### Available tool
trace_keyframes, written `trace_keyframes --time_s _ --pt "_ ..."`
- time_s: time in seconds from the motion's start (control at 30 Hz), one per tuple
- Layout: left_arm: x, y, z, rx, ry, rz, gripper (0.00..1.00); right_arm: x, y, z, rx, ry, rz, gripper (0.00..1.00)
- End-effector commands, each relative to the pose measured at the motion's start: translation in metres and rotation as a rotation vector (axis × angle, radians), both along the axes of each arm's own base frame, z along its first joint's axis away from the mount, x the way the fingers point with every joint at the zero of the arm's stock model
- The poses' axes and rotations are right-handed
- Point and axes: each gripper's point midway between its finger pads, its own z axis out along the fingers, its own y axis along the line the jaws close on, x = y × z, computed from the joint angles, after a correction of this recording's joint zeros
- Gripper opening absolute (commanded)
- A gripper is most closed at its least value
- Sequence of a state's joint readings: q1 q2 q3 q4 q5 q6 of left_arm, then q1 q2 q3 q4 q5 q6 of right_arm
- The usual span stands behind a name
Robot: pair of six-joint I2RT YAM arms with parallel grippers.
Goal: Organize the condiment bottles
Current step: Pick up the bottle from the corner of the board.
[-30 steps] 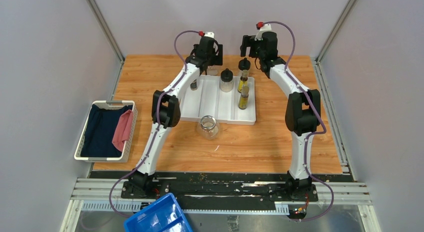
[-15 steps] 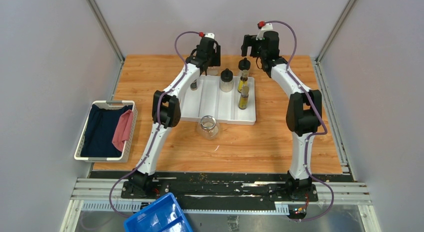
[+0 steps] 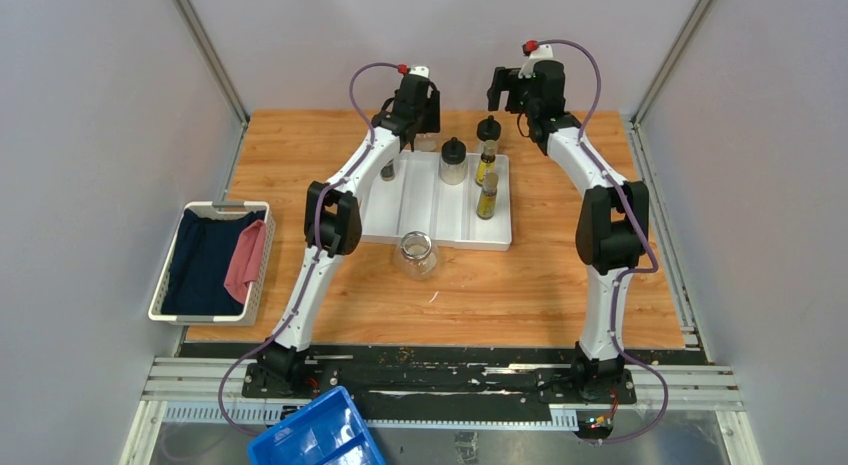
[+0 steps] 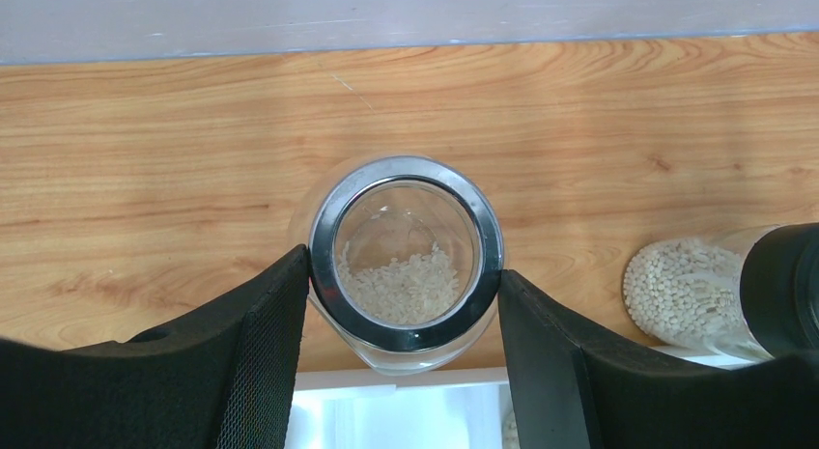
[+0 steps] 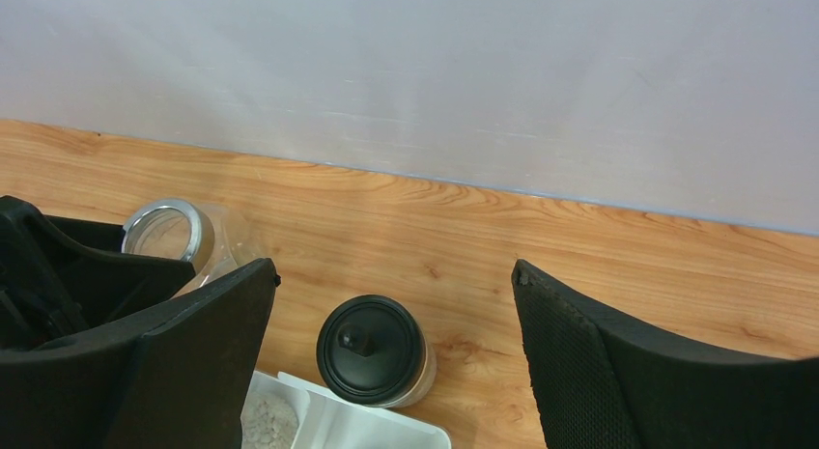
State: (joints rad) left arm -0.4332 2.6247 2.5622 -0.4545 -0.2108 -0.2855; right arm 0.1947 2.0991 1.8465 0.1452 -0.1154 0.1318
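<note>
The right jaws hover above the black-capped bottle [image 5: 372,350] — they gape wide, holding nothing. That bottle stands on the worktop [image 5: 599,246], just beyond the tray [image 5: 367,430]. The left jaws have just closed on the glass jar [image 4: 406,251] nearby — presumably the next item for placement.

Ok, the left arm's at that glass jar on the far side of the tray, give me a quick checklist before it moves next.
1. Glass jar centred in left end effector: ok.
2. Both fingers touching the jar's rim: ok.
3. Jar upright, open top, grains inside: ok.
4. Jar off the table: not yet.
5. Right end effector open, holding nothing: ok.
6. Free space in white tray: ok.
</note>
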Motion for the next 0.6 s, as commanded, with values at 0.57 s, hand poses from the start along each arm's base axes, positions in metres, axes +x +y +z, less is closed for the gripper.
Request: trace_keyframes --time_s 0.57 --pt "0.001 -0.002 0.015 -0.02 -0.044 0.013 0.0 -0.009 -0.009 0.017 0.025 -0.028 -0.006 0.95"
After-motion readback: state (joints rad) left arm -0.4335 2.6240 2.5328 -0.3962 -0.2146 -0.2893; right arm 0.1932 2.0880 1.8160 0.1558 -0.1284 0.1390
